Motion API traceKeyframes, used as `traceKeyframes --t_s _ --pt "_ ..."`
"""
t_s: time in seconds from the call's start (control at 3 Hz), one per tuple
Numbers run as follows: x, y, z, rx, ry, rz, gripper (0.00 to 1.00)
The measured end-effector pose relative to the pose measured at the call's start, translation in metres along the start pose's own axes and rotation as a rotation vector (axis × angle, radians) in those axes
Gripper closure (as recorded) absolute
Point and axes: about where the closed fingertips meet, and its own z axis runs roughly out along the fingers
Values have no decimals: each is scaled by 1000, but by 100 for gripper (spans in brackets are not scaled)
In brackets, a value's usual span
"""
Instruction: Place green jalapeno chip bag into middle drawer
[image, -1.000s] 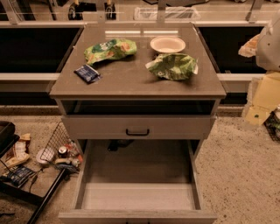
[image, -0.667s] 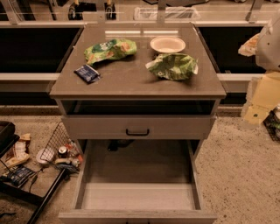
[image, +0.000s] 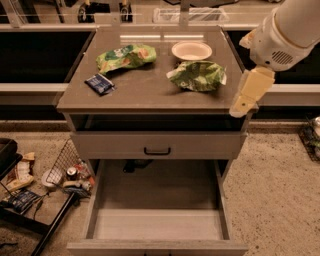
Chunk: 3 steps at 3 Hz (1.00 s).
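The green jalapeno chip bag (image: 197, 75), shiny green with white patches, lies on the right part of the cabinet top, just in front of the white bowl (image: 191, 50). The middle drawer (image: 157, 223) is pulled out at the bottom of the view, and its pale floor, low grey side walls and a small black object at the back show inside it. My gripper (image: 242, 104) hangs from the white arm at the upper right. It is over the cabinet's front right corner, to the right of the bag and a little nearer than it, and it holds nothing that I can see.
A green bag with orange-yellow patches (image: 125, 56) and a small dark blue packet (image: 100, 83) lie on the left of the top. A closed grey drawer front with a black handle (image: 157, 149) sits above the open drawer. A wire basket and clutter (image: 65, 175) lie on the floor at left.
My arm and gripper have moved left from the right edge of the view to the cabinet's front right corner. The bags, bowl and drawer have not moved.
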Motion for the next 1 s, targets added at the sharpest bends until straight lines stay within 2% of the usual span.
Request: traceKeyframes --t_s 0.33,0.67,1.0 --pt "-27 -45 29 46 -39 -10 0" --pt "-54 -92 77 42 5 1 0" --pt "-71 -102 126 -18 104 12 0"
